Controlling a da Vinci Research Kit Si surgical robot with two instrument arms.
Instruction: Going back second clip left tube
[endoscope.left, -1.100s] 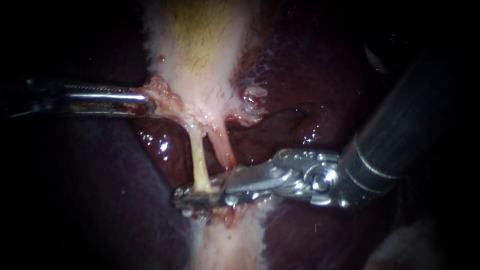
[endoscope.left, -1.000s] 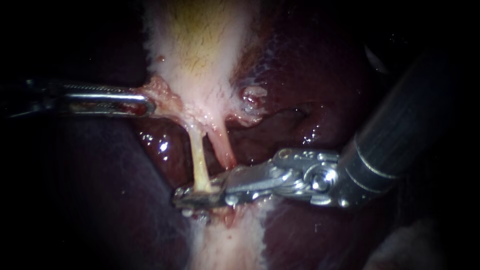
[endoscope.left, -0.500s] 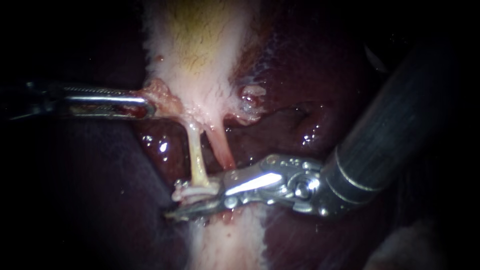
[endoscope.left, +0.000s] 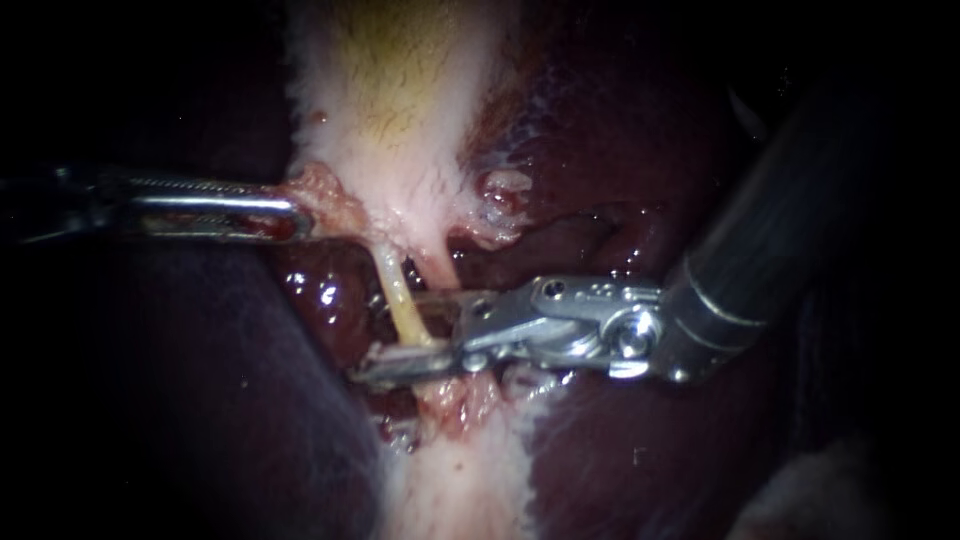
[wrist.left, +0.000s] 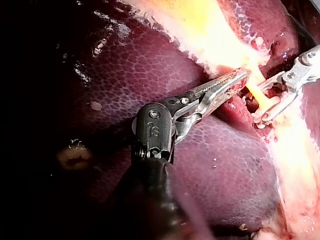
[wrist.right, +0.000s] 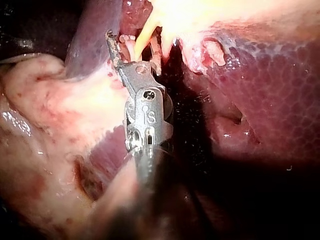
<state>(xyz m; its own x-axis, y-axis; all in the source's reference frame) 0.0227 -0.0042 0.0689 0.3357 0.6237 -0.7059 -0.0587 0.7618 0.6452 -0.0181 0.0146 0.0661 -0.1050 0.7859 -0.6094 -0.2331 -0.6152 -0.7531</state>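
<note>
Right instrument (endoscope.left: 375, 337) has risen along the left tube (endoscope.left: 399, 297), jaws wide astride it. Left instrument (endoscope.left: 292, 209) jaws clamp the gallbladder (endoscope.left: 390, 150) edge.

We look into a dark field. In the endoscope view, light falls brightest at the centre of the frame and fades to black along the left edge and in the corners. Dark maroon liver (endoscope.left: 600, 450) fills the lower right, with wet glints left of centre.

Left instrument (endoscope.left: 298, 212) level from left, jaws clamped on tissue (endoscope.left: 325, 195); right instrument (endoscope.left: 375, 335) slanting in from upper right, wrist bent, jaws apart
</note>
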